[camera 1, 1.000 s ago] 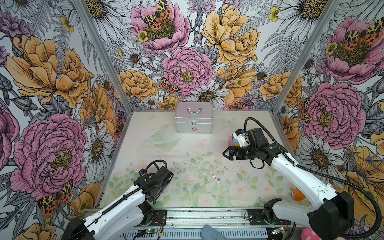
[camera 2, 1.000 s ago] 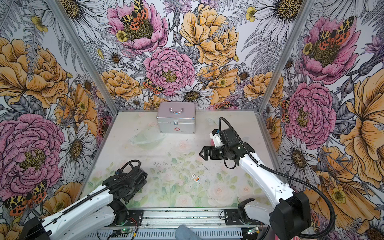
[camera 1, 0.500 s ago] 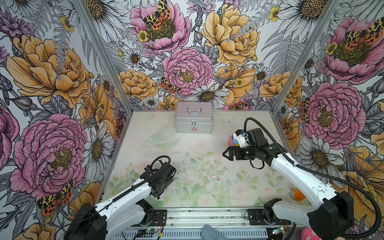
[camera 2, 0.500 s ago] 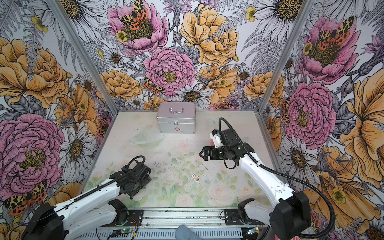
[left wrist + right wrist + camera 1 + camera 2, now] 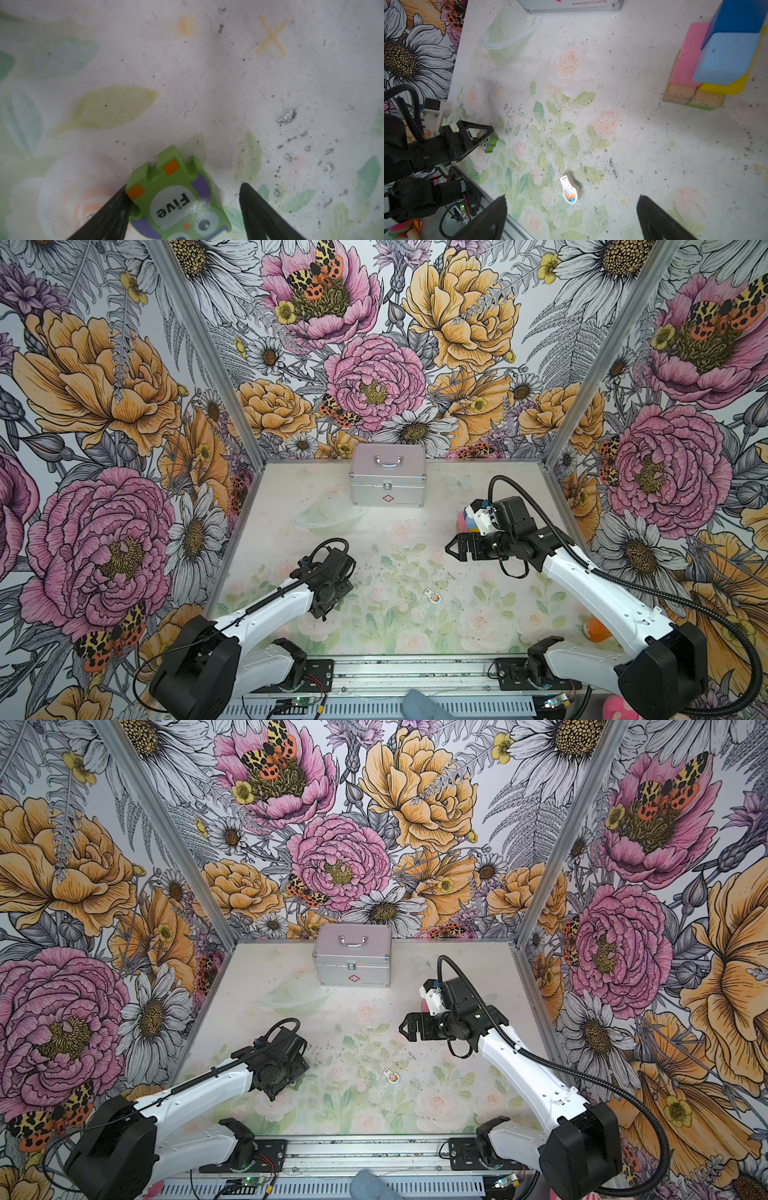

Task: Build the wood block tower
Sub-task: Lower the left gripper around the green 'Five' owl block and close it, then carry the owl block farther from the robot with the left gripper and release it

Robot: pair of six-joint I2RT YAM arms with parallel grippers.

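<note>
Fingers [image 5: 112, 212] of the left gripper [image 5: 182, 185] straddle a flat green owl piece [image 5: 176, 203] marked "Five" that lies on the floral table [image 5: 207, 72] in the left wrist view. One finger touches the piece's edge and the opposite one stands clear of it. The jaws are partly apart and nothing is clamped.

In the right wrist view the right gripper [image 5: 572, 197] gapes wide and empty. A small white rabbit piece [image 5: 569, 190] lies flat on the table, showing between its fingertips and apart from them. The tower [image 5: 716, 58] stands well apart from that piece. It has tan blocks [image 5: 681, 93] at the base with a green one [image 5: 702, 106] beneath, pink [image 5: 689, 54] and yellow [image 5: 724, 88] above, and light and dark blue on top.

In both top views, counting from the table's middle, the tower [image 5: 467, 522] is at 2 o'clock, largely hidden behind the right wrist. The right gripper [image 5: 450, 548] is at 3 o'clock, pointing toward 9. The left gripper is low over the table at 8 o'clock, the rabbit piece [image 5: 392, 1074] lies at 5 o'clock, and a silver case [image 5: 388, 477] sits at 12 o'clock against the back wall.
</note>
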